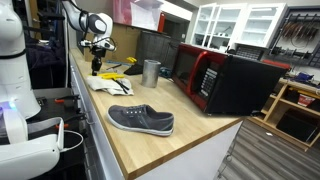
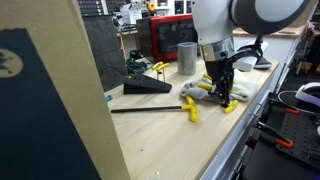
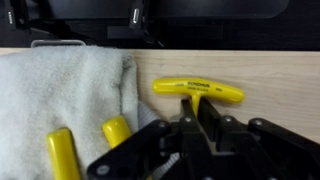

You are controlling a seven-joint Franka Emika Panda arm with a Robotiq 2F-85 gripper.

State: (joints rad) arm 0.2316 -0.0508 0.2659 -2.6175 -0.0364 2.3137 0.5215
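Worktop (image 1: 200, 125) of pale wood runs through an exterior view, with a grey shoe (image 1: 141, 120) lying on its near part. Further back stand a metal cup (image 1: 151, 72) and a red and black microwave (image 1: 225, 80). At the far end the hand (image 1: 98, 65) points down over a white cloth (image 1: 108, 85) and some yellow tool handles; it is too small here to read how its fingers stand.

From the opposite side, in an exterior view, the hand (image 2: 222, 97) hangs upright close to the worktop edge, its tips down among the yellow handles just beside the cloth (image 2: 195, 90). A long thin rod with a yellow grip (image 2: 190, 110) lies in front of a black wedge (image 2: 150, 88), and the cup (image 2: 187, 57) stands behind them.

The wrist view is the clearest. A yellow T-handle key (image 3: 198, 91) lies on bare wood just right of the cloth (image 3: 60, 95), its crossbar across the picture and its stem running down between the dark fingers of the hand (image 3: 197, 125). The fingers stand close together on either side of that stem, but I cannot tell whether they clamp it or only flank it. Two more yellow handles (image 3: 62, 155) rest on the cloth's lower edge, left of the hand.
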